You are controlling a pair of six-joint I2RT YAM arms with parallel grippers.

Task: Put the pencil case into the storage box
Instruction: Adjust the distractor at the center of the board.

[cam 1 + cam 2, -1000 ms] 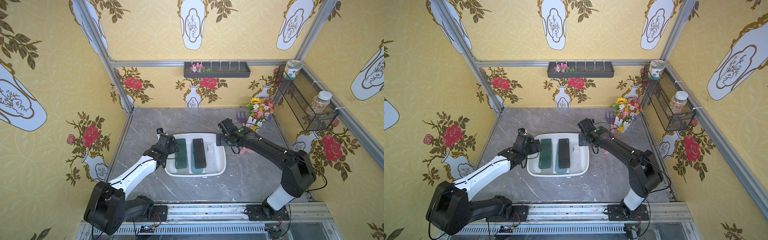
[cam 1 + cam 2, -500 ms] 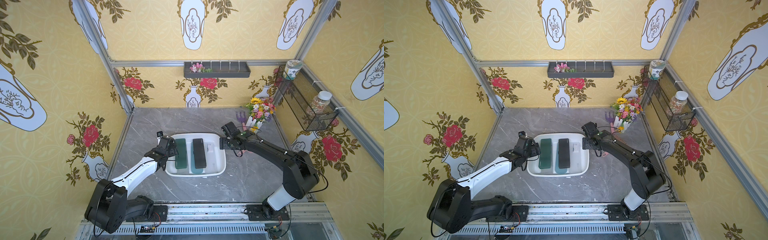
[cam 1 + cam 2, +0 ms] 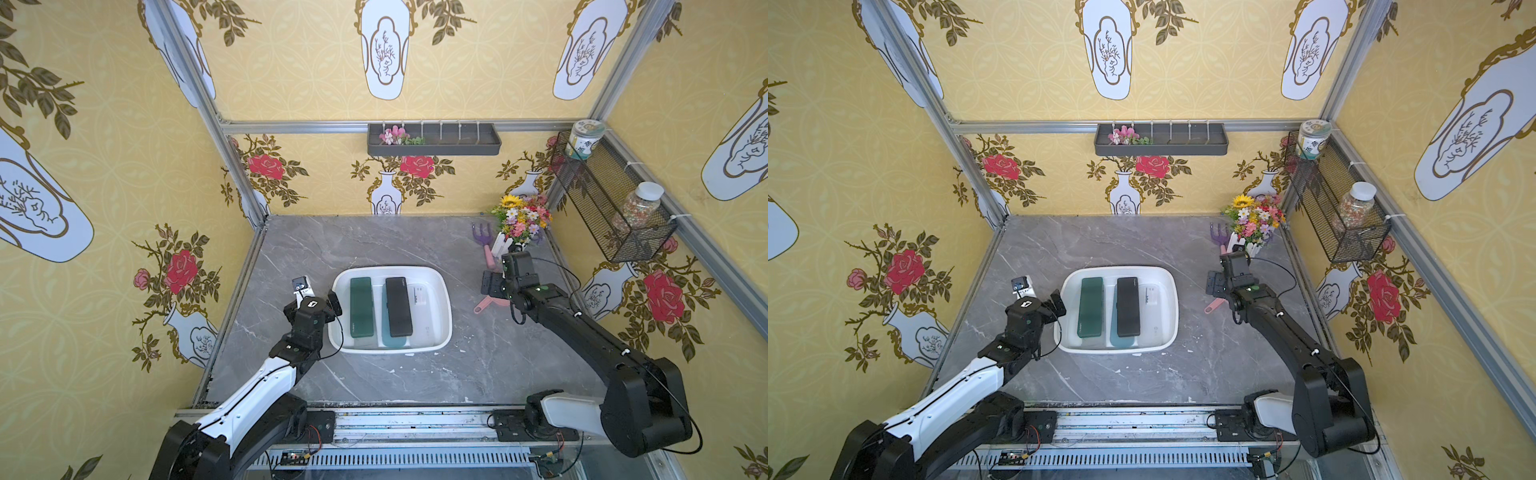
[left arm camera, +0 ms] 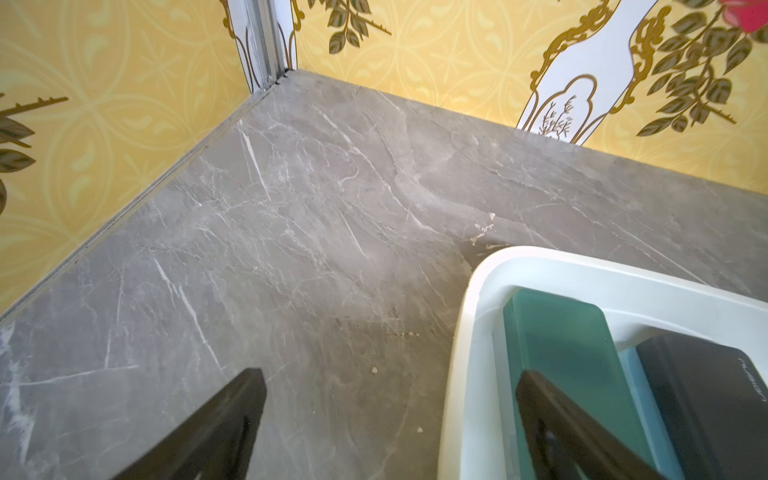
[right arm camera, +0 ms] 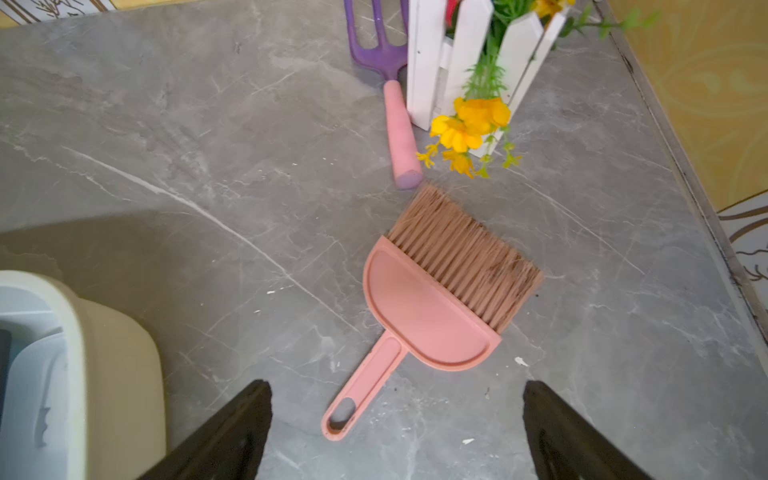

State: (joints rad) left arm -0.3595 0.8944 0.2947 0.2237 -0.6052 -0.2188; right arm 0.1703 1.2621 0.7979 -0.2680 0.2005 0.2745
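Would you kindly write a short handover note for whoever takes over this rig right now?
Left gripper: open, empty, at the storage box rim.
Right gripper: open, empty, over the table near the pink hand brush, apart from the box.
Things: the dark green pencil case and the black pencil case lie inside the box; the black one rests on a light blue case.
Done: cases are in the box; none shows on the table outside it.
Left: probably only parking both arms.
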